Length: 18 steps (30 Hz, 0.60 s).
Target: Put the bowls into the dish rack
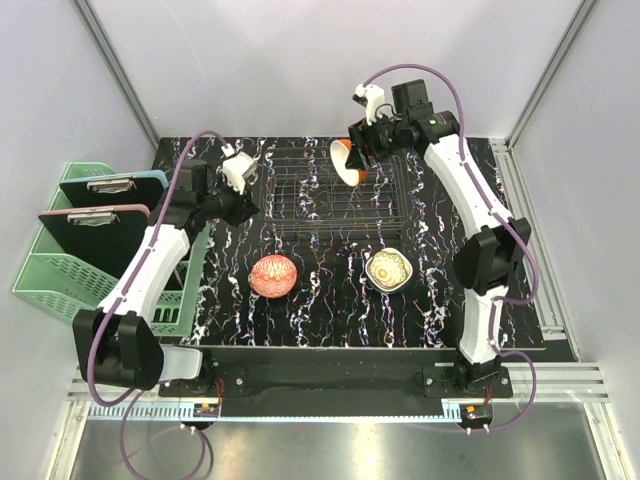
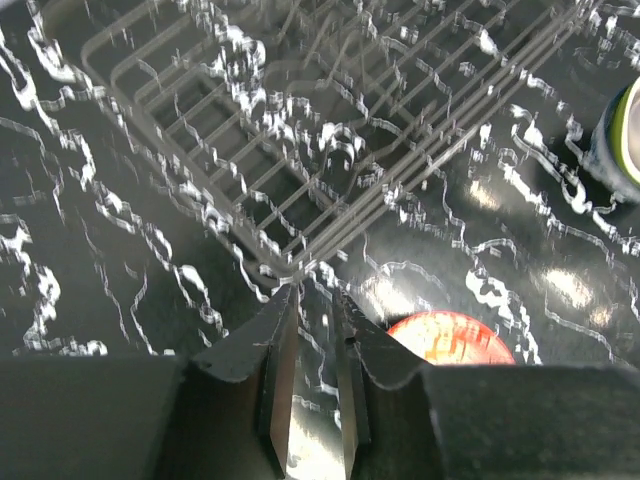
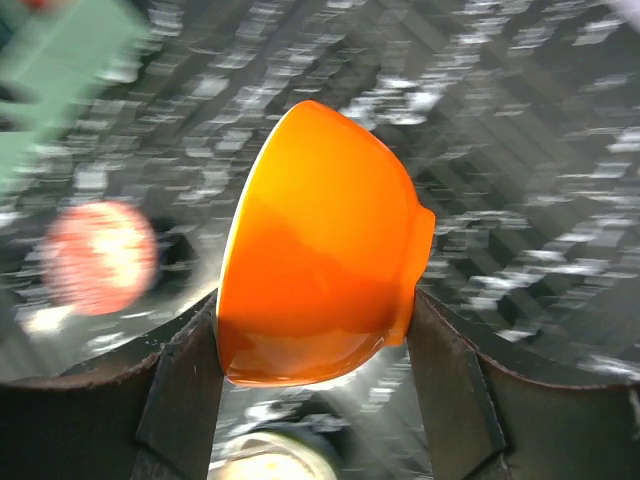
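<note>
My right gripper [image 1: 352, 150] [image 3: 312, 300] is shut on an orange bowl [image 1: 347, 163] [image 3: 320, 250], gripping it on its side, rim to foot, above the far part of the dark wire dish rack [image 1: 330, 190] [image 2: 300, 130]. The rack holds no bowls. A red-patterned bowl [image 1: 273, 275] [image 2: 450, 338] [image 3: 100, 255] stands upright on the table in front of the rack. A cream bowl with yellow floral inside [image 1: 390, 270] [image 2: 625, 135] stands upright to its right. My left gripper [image 1: 243, 205] [image 2: 312, 295] is empty by the rack's near left corner, jaws nearly together.
A mint-green slatted basket [image 1: 60, 270] with two clipboards [image 1: 95, 215] stands left of the black marbled table [image 1: 330, 320]. Grey walls close in the back and sides.
</note>
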Motion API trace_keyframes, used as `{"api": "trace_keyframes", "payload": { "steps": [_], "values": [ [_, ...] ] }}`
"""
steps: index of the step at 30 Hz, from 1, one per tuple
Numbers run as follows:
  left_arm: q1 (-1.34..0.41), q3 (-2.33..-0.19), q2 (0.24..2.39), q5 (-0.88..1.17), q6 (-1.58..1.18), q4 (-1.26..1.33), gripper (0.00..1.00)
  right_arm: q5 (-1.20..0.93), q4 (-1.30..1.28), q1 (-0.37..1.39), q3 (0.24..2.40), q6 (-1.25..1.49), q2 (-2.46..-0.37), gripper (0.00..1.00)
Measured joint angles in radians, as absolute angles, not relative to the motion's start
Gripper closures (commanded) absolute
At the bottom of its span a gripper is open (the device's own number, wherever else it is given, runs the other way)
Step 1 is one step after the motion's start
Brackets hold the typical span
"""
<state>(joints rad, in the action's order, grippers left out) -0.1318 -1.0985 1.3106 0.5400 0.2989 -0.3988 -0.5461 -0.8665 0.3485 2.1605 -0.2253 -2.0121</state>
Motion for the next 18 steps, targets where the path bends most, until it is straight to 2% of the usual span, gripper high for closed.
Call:
{"api": "trace_keyframes", "payload": {
  "steps": [5,8,9,11,12,18],
  "values": [
    [-0.104,-1.09,1.307,0.565,0.346,-0.461,0.72,-0.372,-0.875,0.375,2.249,-0.366,-2.106,1.0],
    [-0.092,-1.089,1.299,0.589,0.385,-0.514,0.56,-0.292,-0.884,0.394,2.298,-0.443,-2.18,1.0],
    [-0.088,-1.087,1.294,0.598,0.395,-0.532,0.46,-0.269,-0.886,0.401,2.312,-0.467,-2.203,1.0],
    [-0.083,-1.079,1.281,0.607,0.421,-0.557,0.37,-0.229,-0.889,0.414,2.349,-0.511,-2.253,1.0],
    [-0.081,-1.07,1.271,0.61,0.43,-0.565,0.25,-0.213,-0.887,0.421,2.371,-0.529,-2.277,1.0],
    [-0.063,-1.01,1.225,0.616,0.469,-0.609,0.02,-0.123,-0.871,0.461,2.462,-0.62,-2.379,1.0]
  ]
}}
